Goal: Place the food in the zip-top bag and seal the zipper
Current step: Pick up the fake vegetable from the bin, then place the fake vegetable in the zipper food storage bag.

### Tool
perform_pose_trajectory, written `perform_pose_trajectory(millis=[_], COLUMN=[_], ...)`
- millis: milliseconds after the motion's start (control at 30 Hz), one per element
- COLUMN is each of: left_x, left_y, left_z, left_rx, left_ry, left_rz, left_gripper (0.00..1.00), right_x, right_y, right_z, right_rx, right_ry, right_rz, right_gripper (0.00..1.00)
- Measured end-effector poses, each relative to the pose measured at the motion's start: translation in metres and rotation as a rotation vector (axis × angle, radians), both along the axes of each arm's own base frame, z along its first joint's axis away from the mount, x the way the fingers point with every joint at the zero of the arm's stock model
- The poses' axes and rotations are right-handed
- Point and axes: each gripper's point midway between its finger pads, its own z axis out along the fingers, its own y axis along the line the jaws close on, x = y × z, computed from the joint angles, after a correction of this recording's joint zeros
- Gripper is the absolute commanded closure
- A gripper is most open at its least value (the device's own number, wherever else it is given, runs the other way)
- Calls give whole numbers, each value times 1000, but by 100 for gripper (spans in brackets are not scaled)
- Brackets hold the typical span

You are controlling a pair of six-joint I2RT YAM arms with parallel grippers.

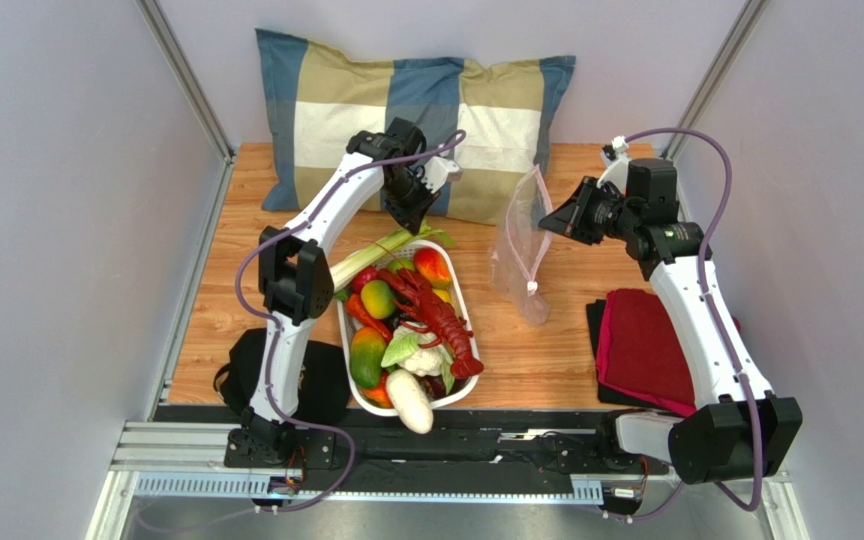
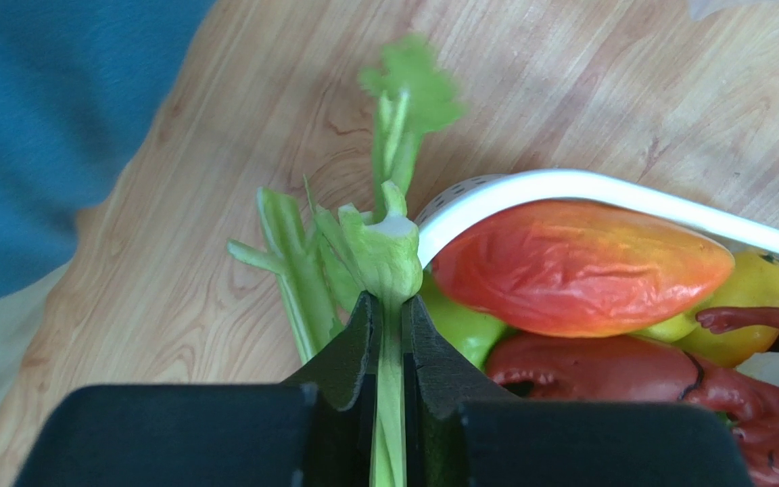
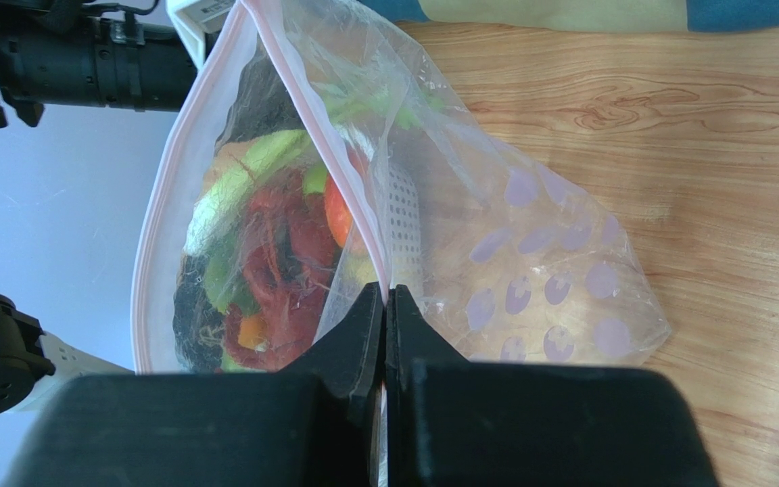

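Observation:
The food lies in a white slotted basket (image 1: 461, 302): a red lobster (image 1: 439, 317), mangoes, an orange and others. The long green stalk (image 1: 371, 254) leans over the basket's far rim. My left gripper (image 1: 408, 216) is shut on the stalk's leafy end; in the left wrist view (image 2: 391, 304) the stalk (image 2: 383, 249) is pinched between the jaws beside the basket rim (image 2: 526, 188). My right gripper (image 1: 546, 219) is shut on the zipper (image 3: 312, 132) of the clear zip-top bag (image 1: 519, 257), holding it upright with the mouth gaping (image 3: 384, 294). The bag (image 3: 536, 274) looks empty.
A blue-and-cream checked pillow (image 1: 324, 113) lies along the back. A dark red cloth (image 1: 645, 349) lies at the right front. A black object (image 1: 324, 383) sits at the left front by the left arm. Grey walls close in both sides.

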Motion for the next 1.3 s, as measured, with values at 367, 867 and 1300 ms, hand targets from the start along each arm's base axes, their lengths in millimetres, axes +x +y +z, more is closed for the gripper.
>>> perform_pose_trajectory(millis=[367,867,1300], left_x=[6,49,-29], left_y=[29,76,40], left_z=[81,166,399], left_rx=[-20,3,-696], left_ry=[-196,-511,-872], left_rz=[60,216,250], left_gripper=[100,100,100], right_x=[0,2,5], right_y=[0,2,30], right_z=[0,-1,19], right_rx=[0,8,84], right_ry=[2,13,-43], right_rz=[0,7,48], right_gripper=[100,100,100])
